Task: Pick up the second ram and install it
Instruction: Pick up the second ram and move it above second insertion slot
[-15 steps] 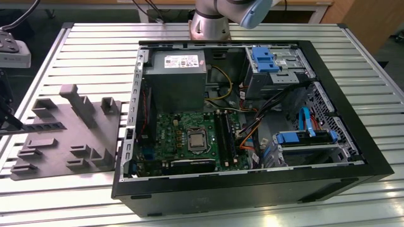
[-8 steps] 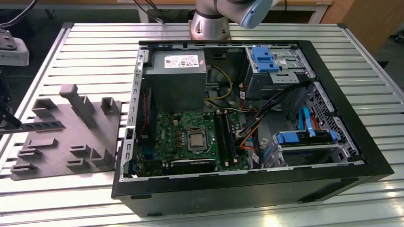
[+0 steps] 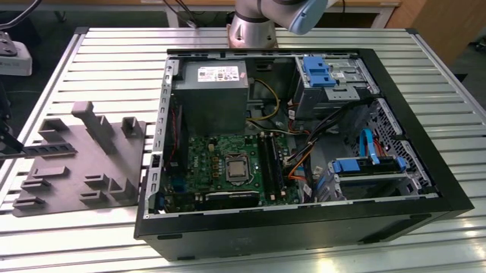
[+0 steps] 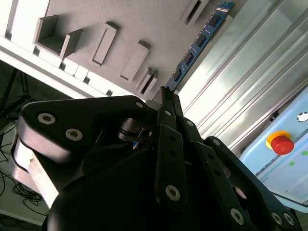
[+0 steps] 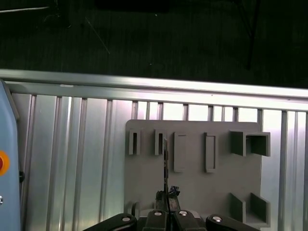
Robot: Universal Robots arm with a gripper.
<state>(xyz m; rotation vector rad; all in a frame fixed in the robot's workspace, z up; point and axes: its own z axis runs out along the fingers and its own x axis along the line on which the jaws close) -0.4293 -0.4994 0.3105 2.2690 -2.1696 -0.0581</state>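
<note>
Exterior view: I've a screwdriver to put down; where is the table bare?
Bare table slats lie between the grey tray and the arm's base, and past the computer case on the exterior view's right. Inside the case is crowded; the gripper holds the second ram by the tray.

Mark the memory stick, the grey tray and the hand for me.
memory stick (image 4: 198,41), second wrist view, on its chip-lined face.
grey tray (image 5: 197,192), first wrist view, on a bare flat patch.
hand (image 4: 167,94), second wrist view, between its fingertips, shut on the memory stick.
</note>
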